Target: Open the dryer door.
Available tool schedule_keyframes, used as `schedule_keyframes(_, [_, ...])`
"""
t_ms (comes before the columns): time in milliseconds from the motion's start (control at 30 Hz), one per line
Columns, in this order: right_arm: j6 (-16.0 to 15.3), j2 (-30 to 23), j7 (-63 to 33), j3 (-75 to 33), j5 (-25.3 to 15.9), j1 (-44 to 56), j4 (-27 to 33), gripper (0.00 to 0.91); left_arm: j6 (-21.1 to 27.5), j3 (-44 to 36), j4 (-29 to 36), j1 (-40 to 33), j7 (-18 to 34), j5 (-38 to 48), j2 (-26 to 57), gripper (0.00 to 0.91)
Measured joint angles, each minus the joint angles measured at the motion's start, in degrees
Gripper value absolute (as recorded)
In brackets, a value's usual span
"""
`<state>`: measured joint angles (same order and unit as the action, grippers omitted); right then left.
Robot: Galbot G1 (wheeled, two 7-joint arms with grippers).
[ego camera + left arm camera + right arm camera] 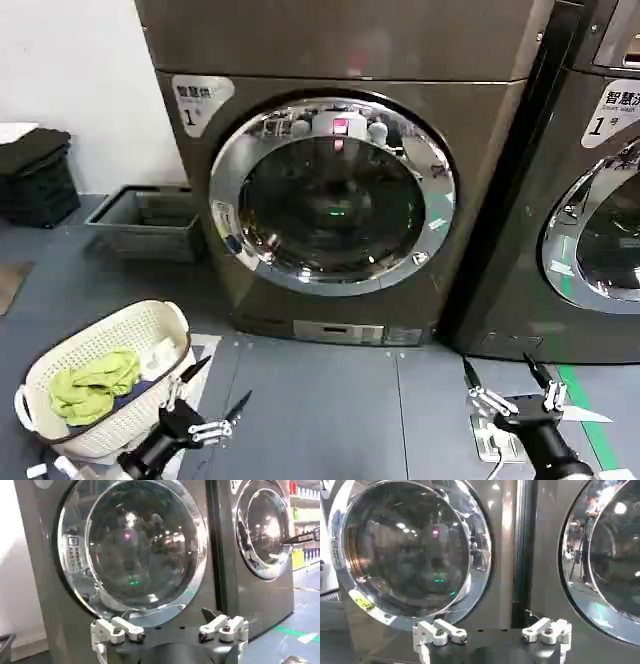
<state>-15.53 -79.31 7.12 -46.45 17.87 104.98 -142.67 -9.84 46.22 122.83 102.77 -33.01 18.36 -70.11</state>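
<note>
Dryer door (pixel 332 192) sits closed, flush in the machine's front panel, chrome ring intact; task not started. Laundry basket (pixel 150 330) with green cloth stands on the floor at the left. Left gripper (pixel 210 390) and right gripper (pixel 505 380) hang low, fingers spread and empty, well short of the door, probably parked before approach. Door handle not discernible against the mirror ring.

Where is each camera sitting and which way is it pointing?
Head view: on the robot's head, looking forward and down at the closed dryer door, the laundry basket and both open claws, left claw and right claw.
Left wrist view: on the left arm, facing the dryer door over its own claw.
Right wrist view: on the right arm, facing it over its own claw.
All share the dryer door.
</note>
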Motion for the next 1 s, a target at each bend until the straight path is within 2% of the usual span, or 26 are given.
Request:
schedule_keyframes(233, [1.65,1.14,0.46,0.27,2.55,-1.16,0.4,0.907,0.01,-0.08,0.0,-0.09,0.0,0.0,-0.05,0.907])
schedule_keyframes(433, [2.68,4.64,3.09,1.68,3.23,-3.69,1.72,0.907,0.05,-0.28,0.07,-0.14,0.0,-0.18,-0.16,0.907])
schedule_keyframes(700, [5.92,12.49,5.55,3.9,6.83,-7.58,4.52,0.907,0.03,-0.29,0.83,0.31,0.01,-0.55,-0.71,0.907])
schedule_keyframes(1000, [7.73,21.99,5.91,7.55,10.33,-13.68,8.14,0.907,-0.17,-0.47,1.43,0.74,0.02,-1.4,-1.57,0.907])
